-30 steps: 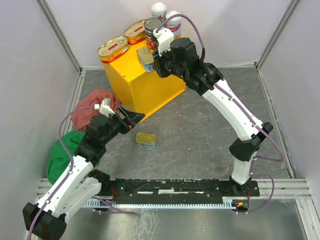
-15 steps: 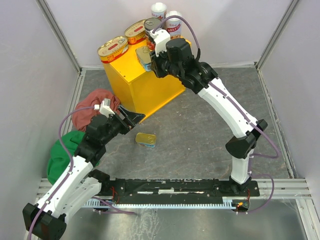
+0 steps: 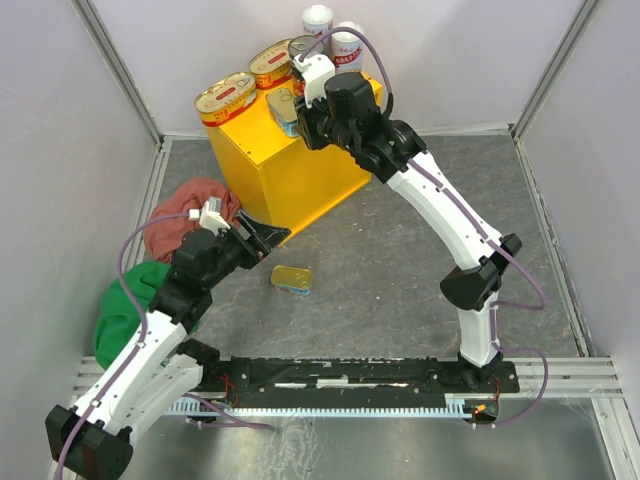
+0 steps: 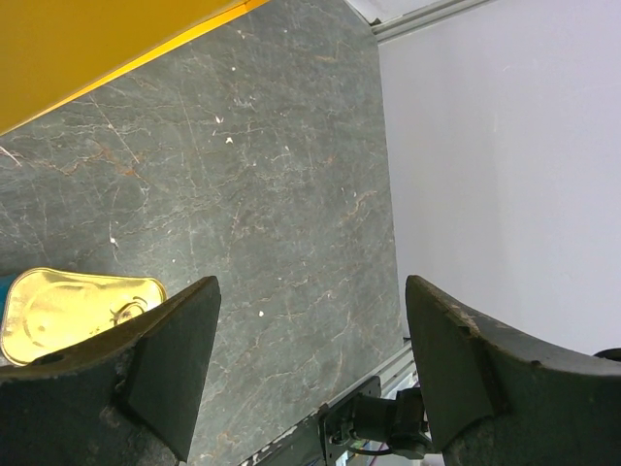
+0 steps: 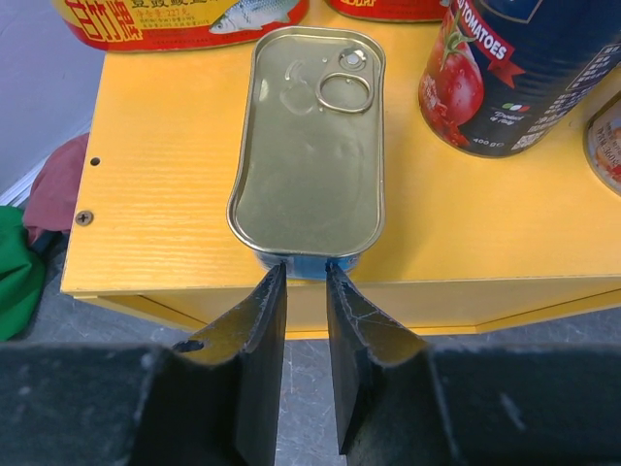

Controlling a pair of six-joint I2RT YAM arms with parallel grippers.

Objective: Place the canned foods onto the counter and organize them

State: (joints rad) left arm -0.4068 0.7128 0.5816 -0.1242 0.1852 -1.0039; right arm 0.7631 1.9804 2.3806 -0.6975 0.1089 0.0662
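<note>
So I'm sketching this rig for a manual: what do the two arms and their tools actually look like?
The left arm and right arm both have white links with chunky black joints. A thin purple cable loops along each. A small white camera block sits on each wrist. The left tool and right tool have dark, wedge-shaped fingers.

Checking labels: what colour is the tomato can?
Tomato can: dark blue, red tomatoes; best in right wrist view.

- We see a crumpled dark-red cloth [image 3: 188,203] on the grey stone-patterned floor [image 3: 400,270].
- We see a crumpled green cloth [image 3: 122,308] just beside it, near the pale wall [image 3: 60,130].
</note>
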